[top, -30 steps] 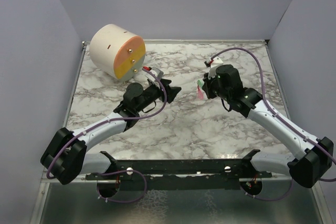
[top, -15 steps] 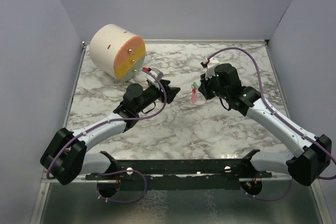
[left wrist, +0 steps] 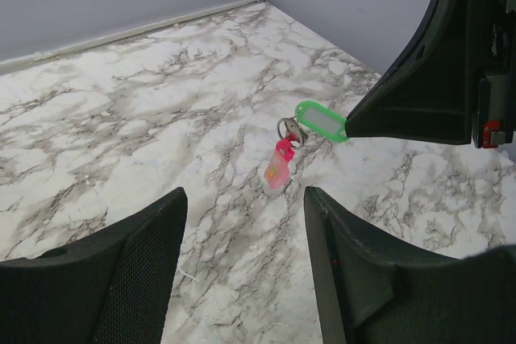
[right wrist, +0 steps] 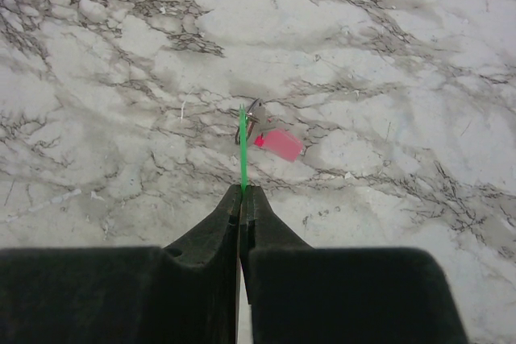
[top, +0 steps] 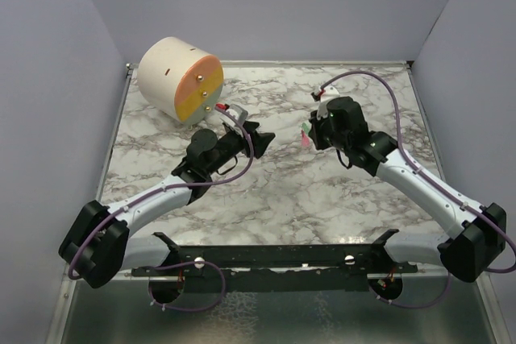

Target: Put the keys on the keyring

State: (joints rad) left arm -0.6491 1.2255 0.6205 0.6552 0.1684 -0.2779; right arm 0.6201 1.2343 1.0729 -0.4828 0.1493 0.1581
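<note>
Marble table: right gripper pinched tight on green key, just off centre toward 1 o'clock; pink key hanging from same ring. At its 9 o'clock, left gripper part open, empty.

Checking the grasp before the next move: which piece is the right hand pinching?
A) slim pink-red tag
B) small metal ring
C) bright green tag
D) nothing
C: the right hand is shut on the edge of the bright green tag, while the slim pink-red tag hangs from the small metal ring.
</note>
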